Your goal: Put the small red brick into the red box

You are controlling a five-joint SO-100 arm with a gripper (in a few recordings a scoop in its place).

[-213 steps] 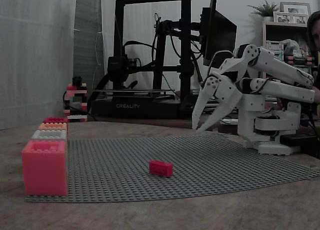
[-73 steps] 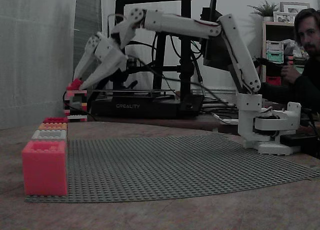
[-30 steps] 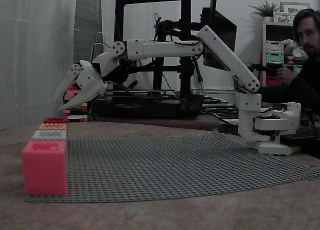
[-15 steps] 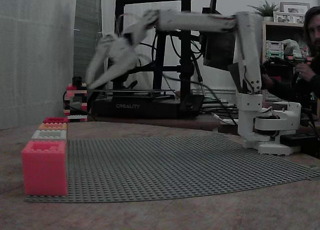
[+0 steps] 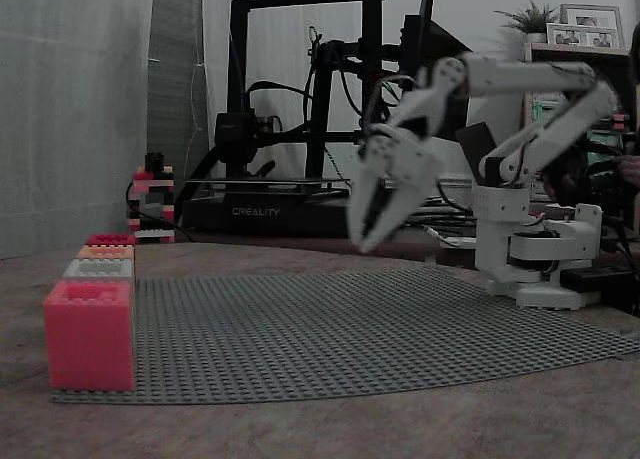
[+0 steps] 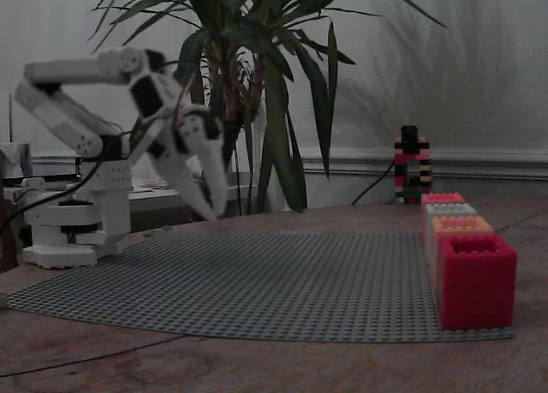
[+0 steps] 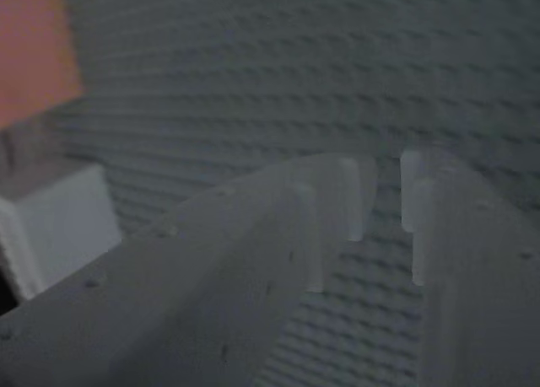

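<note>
white two-finger gripper (image 5: 362, 241) hung mid-frame above grey studded baseplate (image 5: 380, 324), tips down, blurred. wrist view showed fingertips (image 7: 359, 197) nearly together, narrow gap, nothing between. deep crimson-red square brick box (image 5: 110, 240) sat far end of box row, left edge, behind pink box (image 5: 89, 334). small red brick's place could not be told; perhaps inside box.
</note>
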